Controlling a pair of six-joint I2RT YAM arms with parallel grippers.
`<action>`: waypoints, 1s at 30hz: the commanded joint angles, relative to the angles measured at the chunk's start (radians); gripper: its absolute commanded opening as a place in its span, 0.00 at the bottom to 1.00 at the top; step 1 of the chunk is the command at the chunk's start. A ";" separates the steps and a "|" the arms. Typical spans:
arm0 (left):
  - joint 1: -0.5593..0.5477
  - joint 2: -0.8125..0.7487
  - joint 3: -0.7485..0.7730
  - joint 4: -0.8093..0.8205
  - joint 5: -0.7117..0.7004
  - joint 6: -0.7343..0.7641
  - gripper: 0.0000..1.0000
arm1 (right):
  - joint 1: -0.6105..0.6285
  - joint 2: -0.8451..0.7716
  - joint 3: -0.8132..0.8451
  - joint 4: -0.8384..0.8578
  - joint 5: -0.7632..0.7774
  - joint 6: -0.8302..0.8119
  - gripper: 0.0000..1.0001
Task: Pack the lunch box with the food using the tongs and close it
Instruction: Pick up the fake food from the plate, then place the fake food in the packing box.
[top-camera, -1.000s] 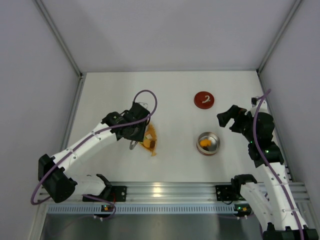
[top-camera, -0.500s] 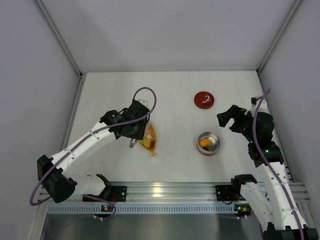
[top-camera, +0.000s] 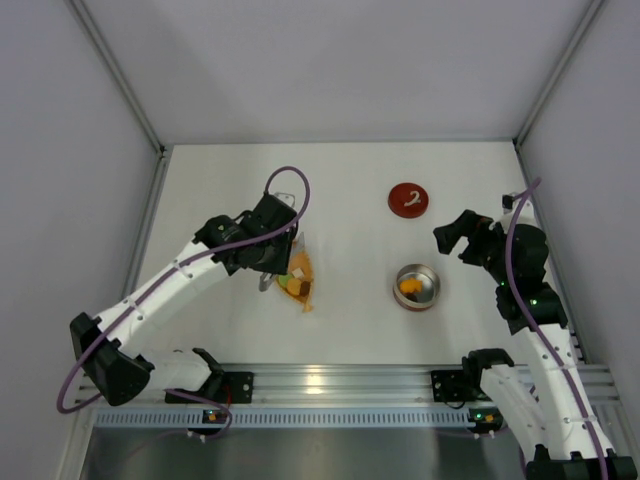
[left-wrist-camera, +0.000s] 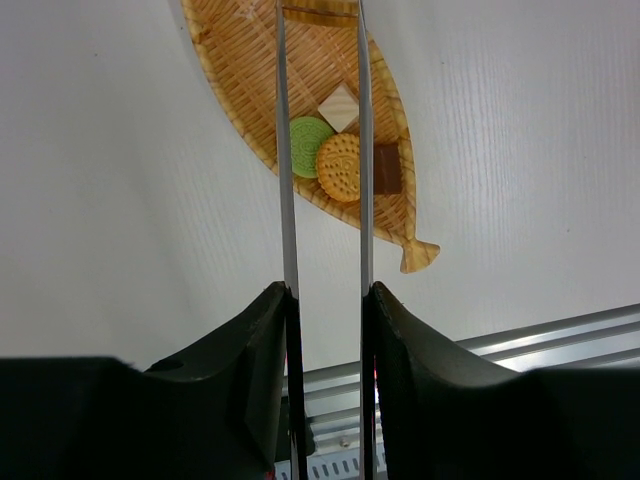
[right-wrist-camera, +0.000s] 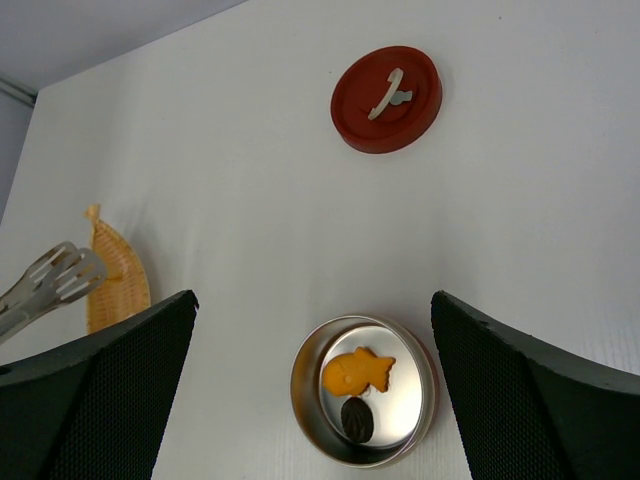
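Note:
My left gripper is shut on the tongs, whose two silver arms run out over the orange leaf dish. A tan piece of food sits between the arms at the frame's top edge. On the dish lie a green round, an orange round, a white cube and a brown square. The lunch box tin holds an orange fish shape and a dark piece. Its red lid lies apart. My right gripper hangs open above the tin.
The leaf dish lies left of the tin, with the tongs beside it in the right wrist view. An aluminium rail runs along the near table edge. White walls enclose the table on three sides.
My left arm has shifted a little away from the rail with the tongs, and its fingers have squeezed them slightly tighter. The right arm has not moved.

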 joint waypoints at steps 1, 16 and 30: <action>0.002 -0.042 0.047 -0.016 -0.006 0.004 0.41 | 0.011 0.001 0.018 0.033 -0.009 -0.006 0.99; -0.106 0.001 0.128 -0.002 0.033 -0.018 0.40 | 0.012 0.000 0.018 0.030 -0.003 -0.004 1.00; -0.369 0.390 0.526 0.062 0.025 -0.022 0.40 | 0.012 -0.022 0.045 -0.018 0.027 -0.021 0.99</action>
